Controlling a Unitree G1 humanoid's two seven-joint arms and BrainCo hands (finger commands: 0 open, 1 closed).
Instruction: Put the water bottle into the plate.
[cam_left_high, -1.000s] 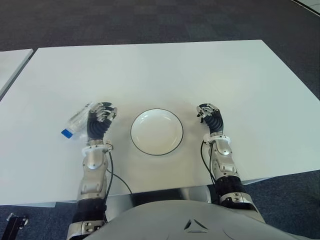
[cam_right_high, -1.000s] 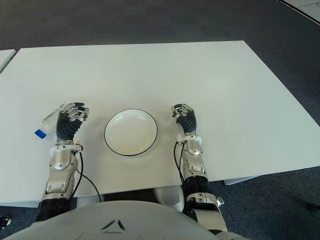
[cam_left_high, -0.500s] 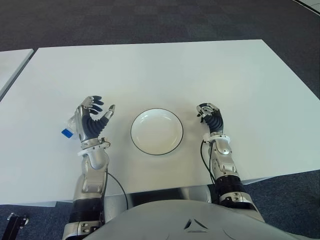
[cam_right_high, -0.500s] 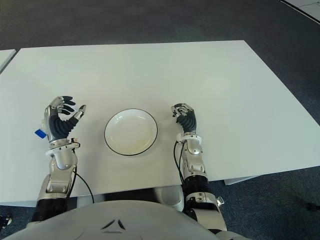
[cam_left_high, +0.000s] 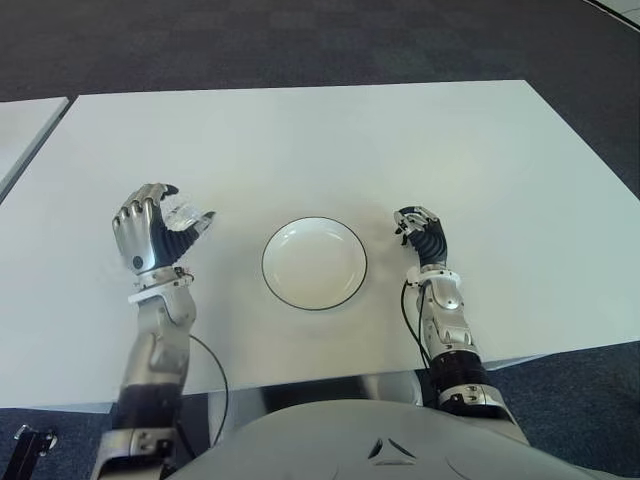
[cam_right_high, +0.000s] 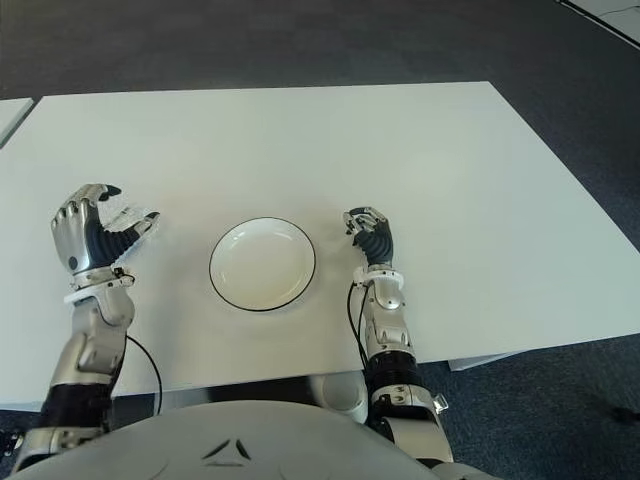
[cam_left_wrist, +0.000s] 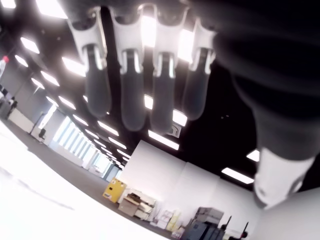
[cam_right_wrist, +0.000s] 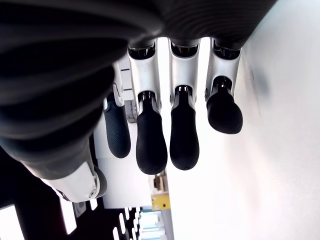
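Note:
The white plate (cam_left_high: 315, 265) with a dark rim sits on the white table (cam_left_high: 330, 140) in front of me. My left hand (cam_left_high: 163, 216) is raised to the left of the plate, its back turned towards me. Its fingers (cam_left_wrist: 132, 85) are spread and hold nothing in the left wrist view. The clear water bottle (cam_left_high: 187, 213) lies on the table behind that hand. Only a short clear stretch of it shows between the fingers and the thumb. My right hand (cam_left_high: 420, 228) shows just right of the plate, fingers (cam_right_wrist: 185, 135) relaxed and empty.
Dark carpet surrounds the table. Another white table's corner (cam_left_high: 25, 125) shows at the far left. The table's front edge runs close to my forearms.
My left hand opened and swung left over the bottle. It now hides the blue cap. The right hand and the plate stayed still.

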